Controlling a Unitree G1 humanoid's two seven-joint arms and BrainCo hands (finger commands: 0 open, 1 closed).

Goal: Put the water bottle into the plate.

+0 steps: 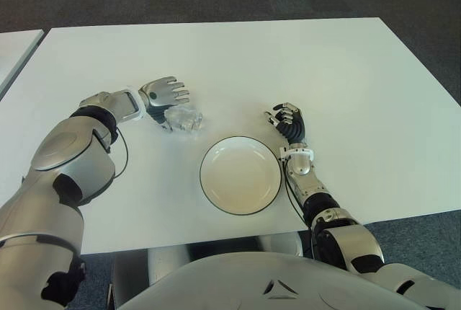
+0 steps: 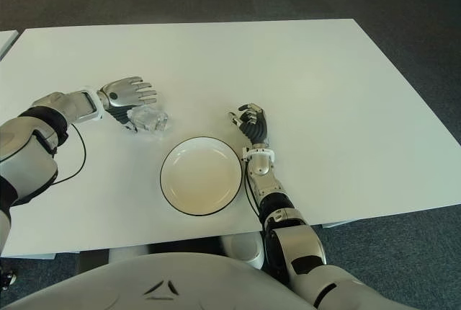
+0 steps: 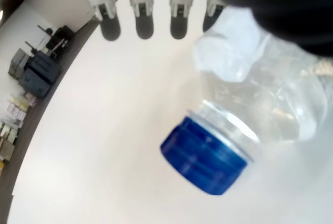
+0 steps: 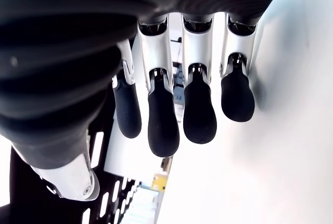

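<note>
White tabletop point(image 1: 302, 58), dark carpet beyond. Clear plastic water bottle with blue cap point(image 1: 183, 118) lies at ten o'clock from the empty dark-rimmed white plate point(image 1: 240, 174). My left hand point(image 1: 163, 96) covers it, fingers extended. My right hand point(image 1: 288, 120), at two o'clock, is curled, holding nothing.

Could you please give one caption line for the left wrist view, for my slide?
Left hand over the clear water bottle, blue cap, lying on the white table.

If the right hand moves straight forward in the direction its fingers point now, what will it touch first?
Probably nothing: the right hand, beside the plate on its right, points away from the robot over bare table. The water bottle lies off that line, under the left hand.
</note>
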